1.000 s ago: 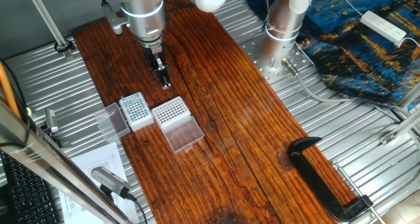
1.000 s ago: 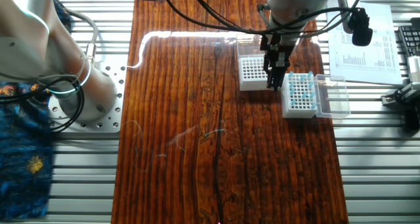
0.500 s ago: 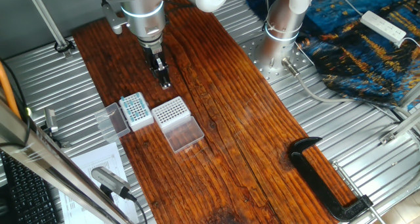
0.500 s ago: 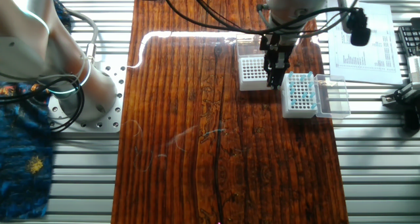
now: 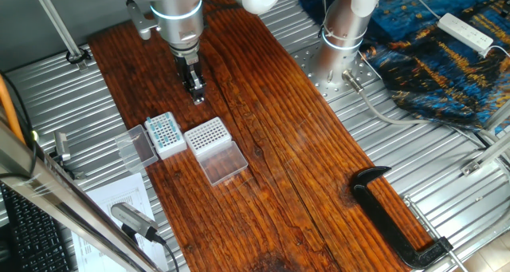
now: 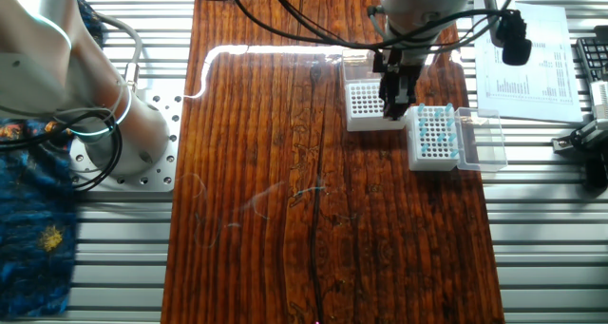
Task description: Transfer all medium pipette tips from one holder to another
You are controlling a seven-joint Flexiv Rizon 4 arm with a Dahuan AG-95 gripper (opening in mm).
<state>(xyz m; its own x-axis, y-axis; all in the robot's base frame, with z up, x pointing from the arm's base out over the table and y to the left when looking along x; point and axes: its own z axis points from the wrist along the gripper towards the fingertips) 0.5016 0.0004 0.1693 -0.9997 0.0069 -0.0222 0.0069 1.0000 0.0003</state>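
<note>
So the gripper (image 5: 196,95) hangs over the wooden worktop (image 5: 271,144), pointing straight down, a bit behind the two racks. The jaws look pressed close together, basically no gap that I can make out, and nothing visible between them, but they're small and dark in both views, so I honestly cannot tell if they're pinching a tip or not.

One white-sided rack (image 6: 433,138) holds the teal tips (image 6: 432,131), scattered as little dots across its grid, with its smoky lid (image 6: 483,139) flipped open to the side. Right beside it sits the other white-sided rack (image 5: 207,135), its hole grid looking bare white, with the flat clear lid (image 5: 224,162) lying open on the wood. From the other fixed view, the gripper (image 6: 392,107) overlaps the edge of that bare rack, between the two racks.
</note>
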